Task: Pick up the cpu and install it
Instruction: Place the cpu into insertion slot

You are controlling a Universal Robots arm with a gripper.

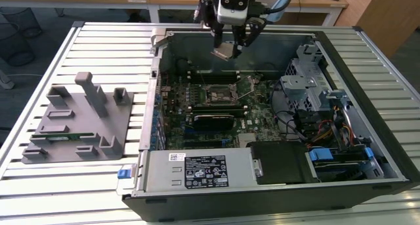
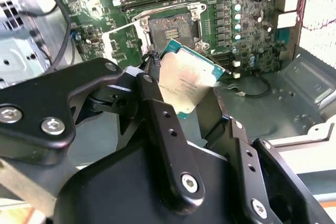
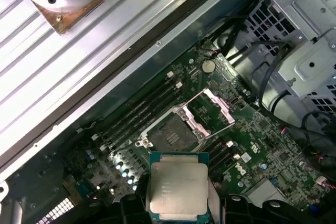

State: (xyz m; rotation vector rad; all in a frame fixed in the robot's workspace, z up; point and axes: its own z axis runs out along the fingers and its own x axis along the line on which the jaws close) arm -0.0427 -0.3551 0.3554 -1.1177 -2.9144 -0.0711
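My gripper [image 1: 229,47] hangs over the back of the open computer case [image 1: 157,77], shut on the cpu [image 1: 223,52]. The cpu is a flat square chip with a dull silver top and a green edge, held tilted between the two black fingers [image 2: 152,85]. In both wrist views the cpu [image 2: 186,80] [image 3: 177,187] floats above the motherboard, clear of it. The black socket [image 1: 220,93] [image 2: 170,30] [image 3: 172,136] lies open below, its metal frame lifted to one side. The chip is apart from the socket, offset toward the case's back wall.
A grey fixture plate [image 1: 78,122] with a green memory stick [image 1: 62,135] lies at the exterior view's left. Inside the case, a drive cage [image 1: 308,82] and cables [image 1: 328,131] crowd the right; a power supply [image 1: 196,171] fills the front. Memory slots [image 3: 142,111] flank the socket.
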